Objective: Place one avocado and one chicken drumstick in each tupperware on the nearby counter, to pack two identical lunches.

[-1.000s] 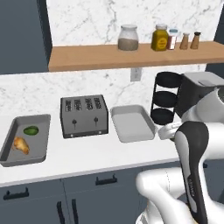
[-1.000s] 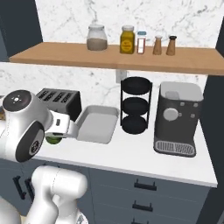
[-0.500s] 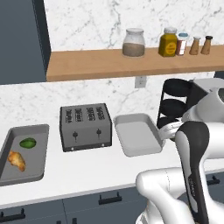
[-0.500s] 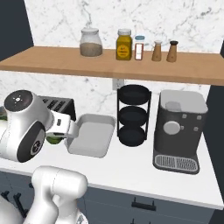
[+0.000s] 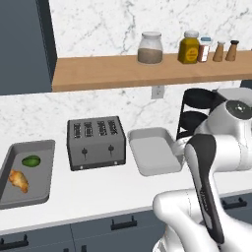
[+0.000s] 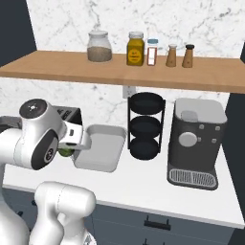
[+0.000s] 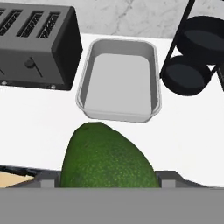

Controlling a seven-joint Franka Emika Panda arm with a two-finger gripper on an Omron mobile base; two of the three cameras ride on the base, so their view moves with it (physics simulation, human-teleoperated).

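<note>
Stretching along the marble wall, the white counter [image 5: 98,194] carries a grey tupperware [image 5: 27,172] at its left end holding an avocado [image 5: 31,161] and a chicken drumstick [image 5: 18,180]. Near the back edge sits a dark four-slot toaster [image 5: 96,142], and just right of it an empty tupperware [image 7: 119,79], beside a black tiered rack [image 6: 145,126] and a coffee machine [image 6: 197,143]. Above the counter's front, the gripper [image 7: 107,177] clasps a second avocado [image 7: 107,159] between its jaws.

A toaster [image 5: 96,142] is seen at nine o'clock of a black tiered rack [image 6: 145,126]; a coffee machine [image 6: 196,142] at three.
</note>
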